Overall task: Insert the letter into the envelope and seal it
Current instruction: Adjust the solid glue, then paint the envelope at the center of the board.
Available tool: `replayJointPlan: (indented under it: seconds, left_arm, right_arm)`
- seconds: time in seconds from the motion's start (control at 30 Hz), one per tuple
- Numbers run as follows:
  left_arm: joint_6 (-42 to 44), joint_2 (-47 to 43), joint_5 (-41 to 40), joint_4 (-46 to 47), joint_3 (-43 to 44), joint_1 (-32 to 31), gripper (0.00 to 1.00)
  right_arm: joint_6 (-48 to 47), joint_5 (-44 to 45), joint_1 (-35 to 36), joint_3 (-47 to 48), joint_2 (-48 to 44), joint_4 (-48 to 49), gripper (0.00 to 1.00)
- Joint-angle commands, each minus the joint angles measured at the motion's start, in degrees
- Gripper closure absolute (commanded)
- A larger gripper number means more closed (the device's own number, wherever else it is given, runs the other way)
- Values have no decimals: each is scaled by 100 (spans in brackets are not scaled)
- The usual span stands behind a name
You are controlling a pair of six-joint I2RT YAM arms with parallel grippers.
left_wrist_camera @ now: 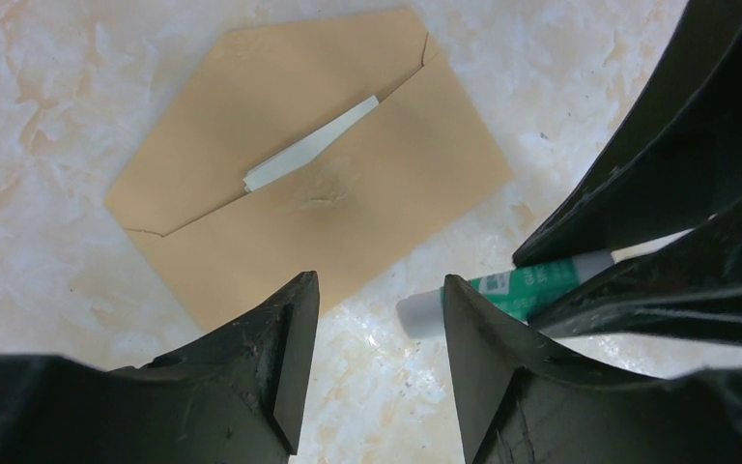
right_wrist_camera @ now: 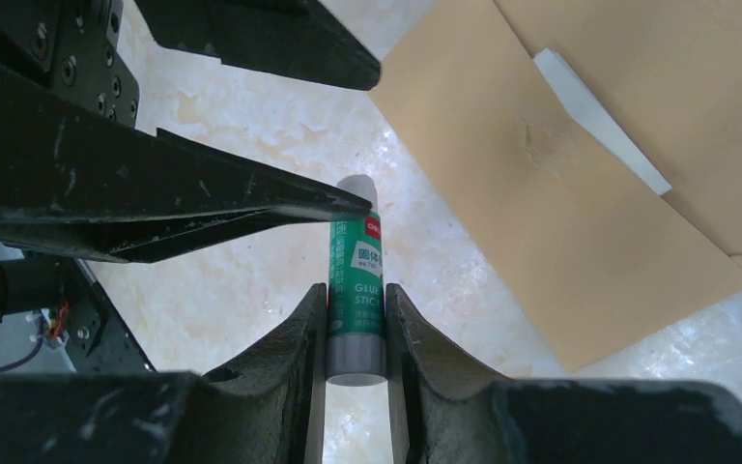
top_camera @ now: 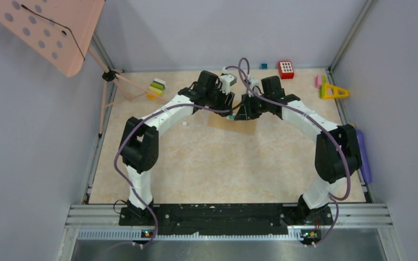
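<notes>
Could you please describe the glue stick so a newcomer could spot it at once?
On the marbled table, find the tan envelope. Above it, the right tool grips a cylinder: the glue stick. Only it is round, with a green label.

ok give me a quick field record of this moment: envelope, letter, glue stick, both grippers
envelope: tan, lying flat on the table, flap open
letter: inside, only a pale strip shows at the mouth
glue stick: green label, held above the envelope
right gripper: shut on the glue stick
left gripper: open, one finger by the stick's pale end
sealed: not yet
</notes>
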Motion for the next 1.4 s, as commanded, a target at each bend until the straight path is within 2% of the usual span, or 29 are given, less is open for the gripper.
replayJointPlan:
  seconds: [0.0,0.23,0.37,0.47,0.6,0.73,0.97,1.23,1.37]
  left_arm:
    - [6,-86,67,-52,-179,-21,45]
    - [-63,-66,172,-11,-166,-21,45]
    - [-84,-149,-21,38,-152,156,44]
    - [-78,-278,119,177,-320,464,43]
    - [-79,-353,-41,472,-772,587,44]
    - [-432,-189,-186,679,-1037,579,50]
    - [-741,152,-336,726,-1023,578,66]
    - [-1118,543,-391,627,-743,582,89]
    - [-1242,676,-444,594,-675,579,89]
  right_arm:
    - [300,229,-287,1,-507,648,100]
    - [328,517,-342,11,-529,675,100]
    - [62,978,-341,222,-396,309,100]
    - [-177,1499,-344,708,-72,-403,100]
    - [-257,1743,-295,1724,699,-1619,100]
    - [-424,2092,-67,2650,1316,-2381,100]
    - [-469,2212,235,3715,2098,-2870,100]
    - [-348,2341,531,3784,2469,-2766,100]
    - [-268,2543,591,3780,2591,-2578,100]
